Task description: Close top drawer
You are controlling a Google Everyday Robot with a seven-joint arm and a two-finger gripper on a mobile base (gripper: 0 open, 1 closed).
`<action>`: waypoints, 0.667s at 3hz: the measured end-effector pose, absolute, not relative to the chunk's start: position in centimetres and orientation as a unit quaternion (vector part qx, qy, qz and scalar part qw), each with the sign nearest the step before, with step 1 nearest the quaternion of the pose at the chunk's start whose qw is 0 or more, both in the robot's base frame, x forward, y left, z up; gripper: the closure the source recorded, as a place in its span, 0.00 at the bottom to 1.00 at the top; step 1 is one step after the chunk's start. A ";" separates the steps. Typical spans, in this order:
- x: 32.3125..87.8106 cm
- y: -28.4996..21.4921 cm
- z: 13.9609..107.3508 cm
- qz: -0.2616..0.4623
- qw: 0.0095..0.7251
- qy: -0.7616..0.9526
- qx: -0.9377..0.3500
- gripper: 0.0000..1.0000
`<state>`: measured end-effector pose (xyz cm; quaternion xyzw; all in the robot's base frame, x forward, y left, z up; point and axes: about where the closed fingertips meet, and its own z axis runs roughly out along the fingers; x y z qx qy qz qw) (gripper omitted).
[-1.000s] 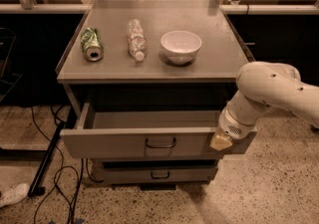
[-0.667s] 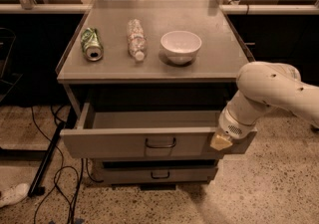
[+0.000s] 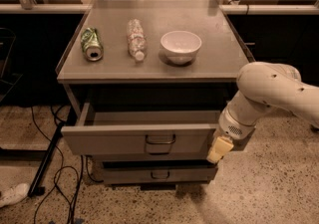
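The top drawer (image 3: 124, 141) of the grey cabinet stands pulled out, its flat grey front carrying a small metal loop handle (image 3: 160, 140) at the middle. Its inside looks bare. My gripper (image 3: 219, 149) hangs from the white arm (image 3: 271, 91) at the right end of the drawer front, its pale tip against or just in front of the front's right edge. The arm comes in from the right.
On the cabinet top (image 3: 219, 54) lie a green can (image 3: 91, 44) and a clear plastic bottle (image 3: 135, 39), with a white bowl (image 3: 180, 46) standing beside them. A lower drawer (image 3: 154, 173) sits slightly out. Cables (image 3: 55, 178) trail on the floor at left.
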<state>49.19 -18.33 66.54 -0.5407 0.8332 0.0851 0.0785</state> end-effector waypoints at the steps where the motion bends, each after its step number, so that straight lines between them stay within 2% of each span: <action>1: 49.2 -18.3 66.5 0.085 0.079 0.833 -0.541 0.00; 2: 49.2 -18.3 66.5 0.085 0.079 0.833 -0.541 0.00</action>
